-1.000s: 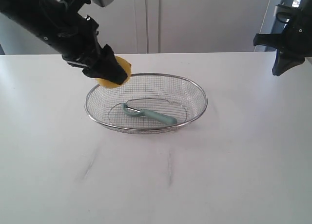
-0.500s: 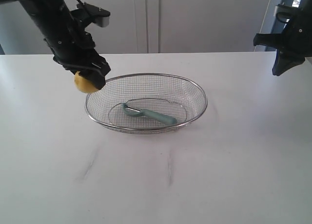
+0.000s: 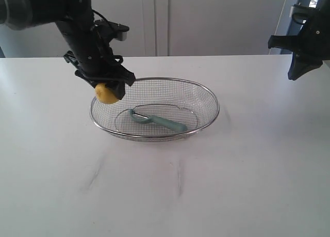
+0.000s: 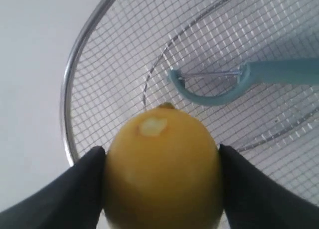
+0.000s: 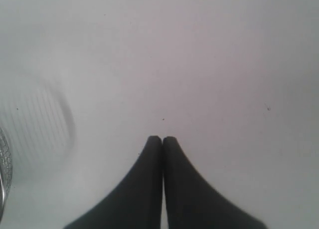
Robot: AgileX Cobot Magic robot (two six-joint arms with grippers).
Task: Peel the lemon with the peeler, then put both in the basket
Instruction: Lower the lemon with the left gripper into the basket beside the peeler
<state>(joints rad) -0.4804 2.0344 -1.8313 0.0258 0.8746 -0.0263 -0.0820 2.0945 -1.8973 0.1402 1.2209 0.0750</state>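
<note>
The left pincer [image 3: 109,88], clamped on the lemon [image 3: 106,95], has swung back from outside the basket [image 3: 217,109] to over its rim, with the peeler [image 3: 164,123] already inside, so release looks near; the right pincer [image 5: 162,139] idles together.

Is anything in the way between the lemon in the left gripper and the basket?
Nothing visible is. The left gripper holds the lemon just above the basket at its rim. The peeler lies further in, with bare mesh beside it.
</note>
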